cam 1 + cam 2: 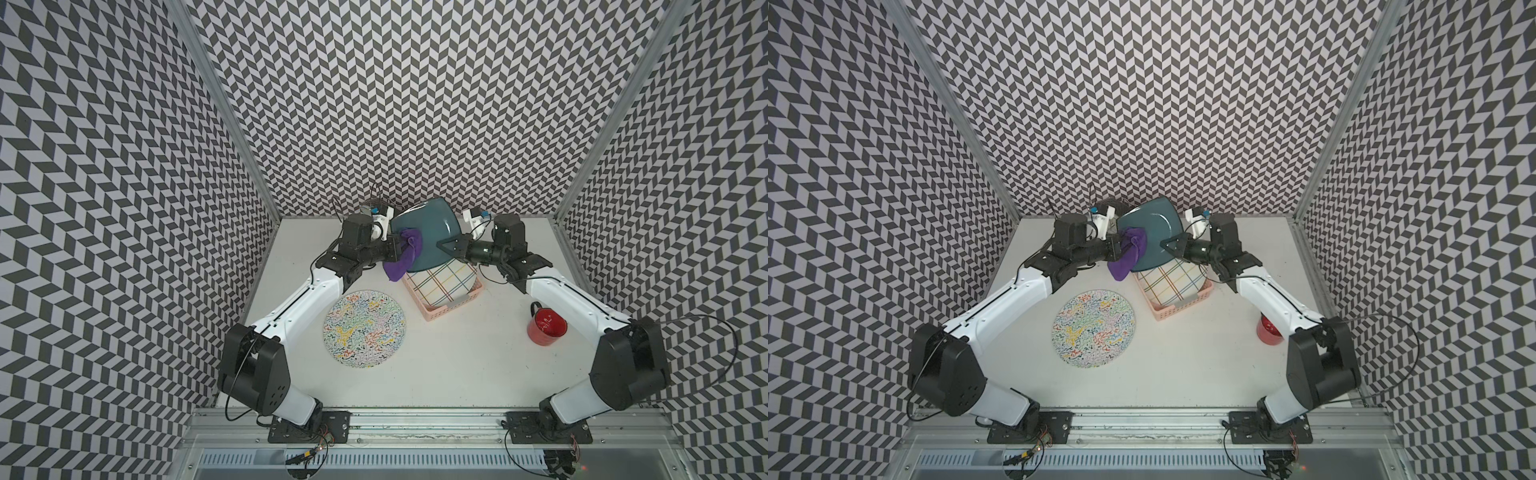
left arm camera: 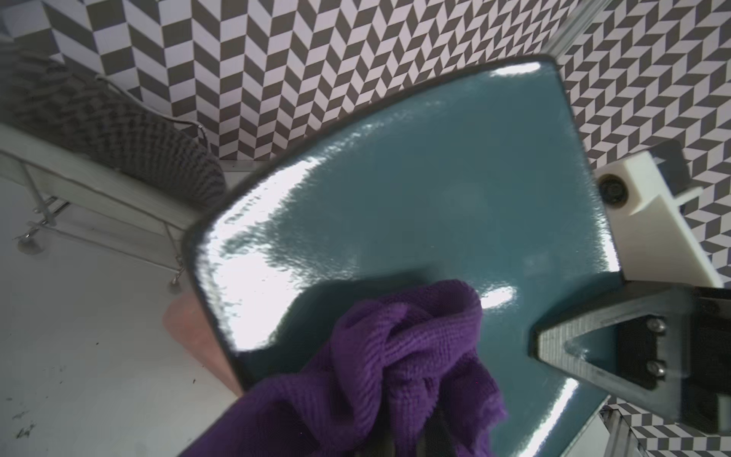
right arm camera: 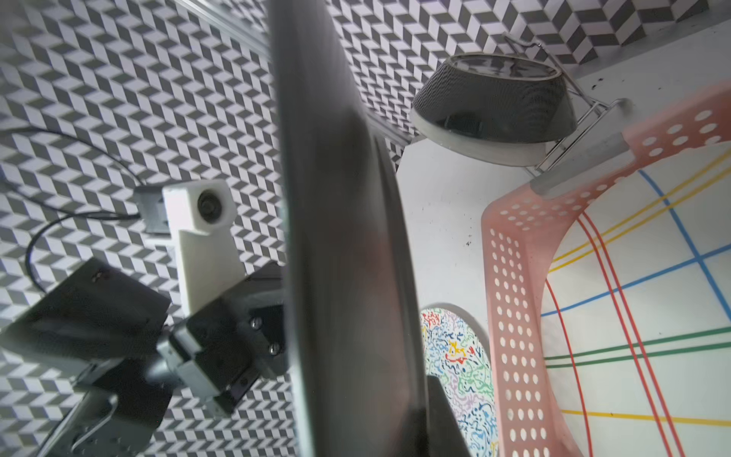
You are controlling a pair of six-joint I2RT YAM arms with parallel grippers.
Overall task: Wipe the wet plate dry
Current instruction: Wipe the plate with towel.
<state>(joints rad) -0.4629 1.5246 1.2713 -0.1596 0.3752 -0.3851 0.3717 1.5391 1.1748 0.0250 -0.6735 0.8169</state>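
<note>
Here my right end effector point(image 1: 444, 245) clamps the rim of the teal plate point(image 1: 428, 224), holding it tilted above the pink basket point(image 1: 440, 311) near the far edge of the table point(image 1: 457, 365), so my left end effector point(image 1: 401, 246), clenched on the purple cloth point(image 1: 398, 266), can rub its face.

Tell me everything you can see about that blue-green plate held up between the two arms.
The teal plate is squarish with rounded corners and a dark rim. It is glossy like glazed ceramic, with bright glare across its face. It is lifted off the table and tilted up on edge, apparently over the far end of the pink basket. The right gripper clamps one edge. The purple cloth, held in the left gripper, presses against its face. The glare hides whether any water is left.
</note>
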